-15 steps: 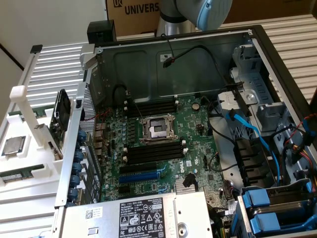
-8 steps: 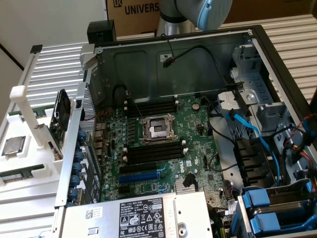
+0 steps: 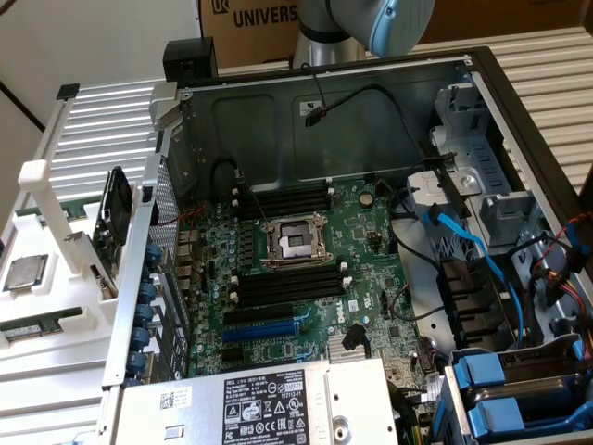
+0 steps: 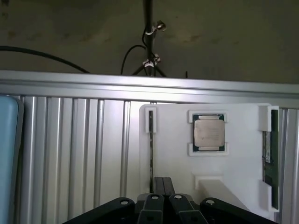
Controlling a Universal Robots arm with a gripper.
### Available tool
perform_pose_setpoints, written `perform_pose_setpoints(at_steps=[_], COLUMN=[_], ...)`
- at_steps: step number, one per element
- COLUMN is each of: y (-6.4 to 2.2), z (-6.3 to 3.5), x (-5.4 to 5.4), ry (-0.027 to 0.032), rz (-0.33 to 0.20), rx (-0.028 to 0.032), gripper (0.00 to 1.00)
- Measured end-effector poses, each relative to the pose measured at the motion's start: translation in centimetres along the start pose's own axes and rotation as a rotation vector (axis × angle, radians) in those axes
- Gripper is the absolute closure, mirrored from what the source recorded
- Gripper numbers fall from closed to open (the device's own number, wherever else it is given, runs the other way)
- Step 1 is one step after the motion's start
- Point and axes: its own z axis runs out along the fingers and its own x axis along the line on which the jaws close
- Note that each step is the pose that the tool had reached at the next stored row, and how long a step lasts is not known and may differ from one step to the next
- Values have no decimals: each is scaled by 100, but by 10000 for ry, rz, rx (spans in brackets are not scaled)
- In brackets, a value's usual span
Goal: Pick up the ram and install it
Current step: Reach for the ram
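Exterior view first. The open computer case (image 3: pixel 324 111) fills the middle, its metal walls standing up around the motherboard (image 3: pixel 296 269). Long black memory slots (image 3: pixel 283 287) lie on either side of the empty processor socket (image 3: pixel 295 243), and loose cables crowd the exterior view's right. Over on the exterior view's left, outside the case wall, the white holder (image 3: pixel 57 298) sits on the ribbed worktop (image 3: pixel 111 130). The ram (image 3: pixel 32 329) stands on edge in it, nearer the camera than the square processor chip (image 3: pixel 25 272). The arm (image 3: pixel 371 23) hangs high at the far side, above the case's back wall.

Now the wrist view. The gripper (image 4: pixel 160 182) has its jaws shut tight, pads together, gripping nothing, and is poised over the white holder (image 4: pixel 173 135) beside a narrow slot. The ram (image 4: pixel 270 154) sits in the holder's edge slot, well apart from the jaws and untouched. The processor chip (image 4: pixel 209 133) rests in its pocket between them. Bare ribbed worktop (image 4: pixel 70 149) runs out to a straight rail edge.
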Motion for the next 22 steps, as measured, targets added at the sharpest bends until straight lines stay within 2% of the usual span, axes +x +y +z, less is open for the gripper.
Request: perform_pose_setpoints(at_steps=[5, 14, 19, 22], y=[-4, -15, -19, -18], z=[100, 161, 238, 292], x=[25, 57, 62, 78], ry=[-2, -20, -18, -37], rz=[-76, -120, -155, -175], rx=[64, 77, 127, 160], gripper=[89, 89, 89, 89])
